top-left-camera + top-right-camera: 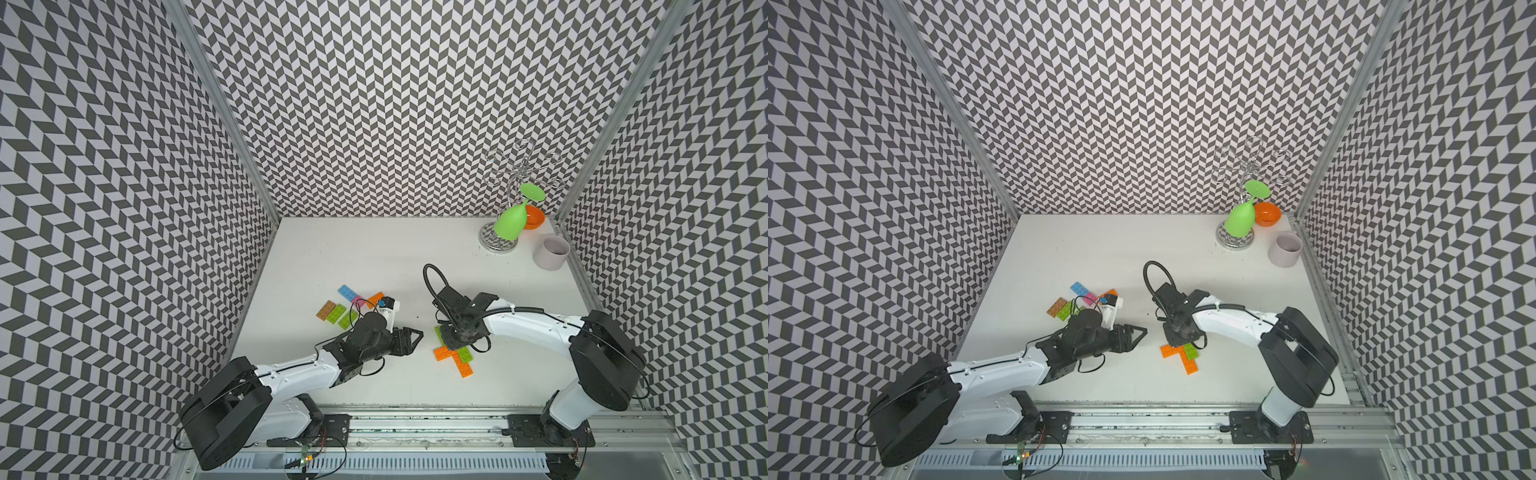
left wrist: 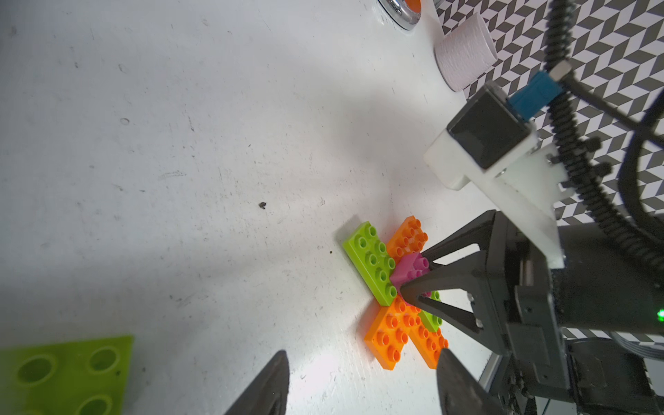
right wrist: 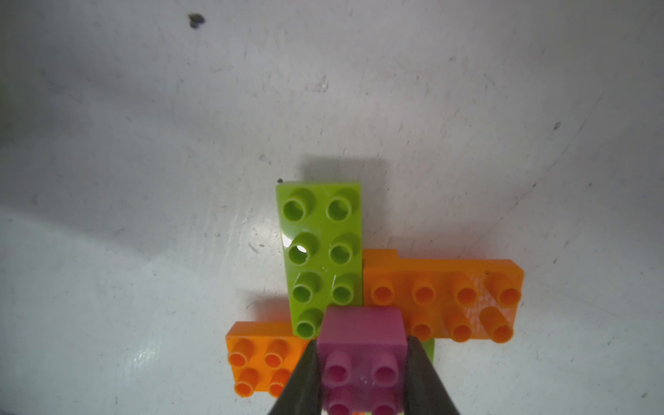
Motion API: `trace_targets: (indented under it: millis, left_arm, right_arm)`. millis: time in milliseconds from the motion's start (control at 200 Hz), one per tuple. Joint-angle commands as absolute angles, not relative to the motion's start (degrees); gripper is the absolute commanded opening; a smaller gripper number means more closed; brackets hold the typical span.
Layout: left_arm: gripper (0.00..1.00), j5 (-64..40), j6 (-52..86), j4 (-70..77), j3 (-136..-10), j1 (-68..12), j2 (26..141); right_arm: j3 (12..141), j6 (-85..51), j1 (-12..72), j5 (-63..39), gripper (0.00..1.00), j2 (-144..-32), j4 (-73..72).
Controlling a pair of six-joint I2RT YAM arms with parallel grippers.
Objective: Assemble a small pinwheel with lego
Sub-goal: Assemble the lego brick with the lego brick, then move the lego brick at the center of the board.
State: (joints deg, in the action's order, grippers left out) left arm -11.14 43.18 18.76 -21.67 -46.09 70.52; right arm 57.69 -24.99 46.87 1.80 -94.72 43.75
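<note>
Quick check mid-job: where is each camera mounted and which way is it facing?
Top views: high over the front rail, looking down on the table; left arm and right arm show.
Left wrist: low, faces the lego pinwheel; open left tool, right tool show.
Right wrist: close above the pinwheel; right tool tips clamp the pink brick.
Shared: wrist views both show that brick.

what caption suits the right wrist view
Right end effector grips a pink square studded plastic brick over a lime green oblong brick and orange oblong bricks.
</note>
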Motion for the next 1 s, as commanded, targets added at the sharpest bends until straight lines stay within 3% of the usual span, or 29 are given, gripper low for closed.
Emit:
trace_targets:
  millis: [0,185,526,746,991]
  left_arm:
    - [0.65,-10.3,42.8,18.8,-22.2,-45.4,69.9]
    - [0.65,-11.7,42.5,18.0,-21.6,-41.1,67.2]
    - [0.65,-15.1,38.5,13.4,-25.4,-34.1,65.7]
    - [0.65,-15.9,38.6,13.5,-26.0,-33.1,66.5]
    - [0.65,-16.3,38.9,13.9,-25.4,-33.0,66.4]
  right_arm:
    - [54.5,-28.6,48.1,0.6,0.00,-101.7,43.7]
    - [64.6,-34.3,46.8,5.2,0.00,-104.8,43.9]
    - [88.9,-32.3,35.4,8.9,0.01,-120.2,46.0]
    - [104.8,-29.9,32.4,11.5,0.14,-130.4,52.4]
    - [108.4,-29.1,32.3,11.1,0.36,-130.6,53.7]
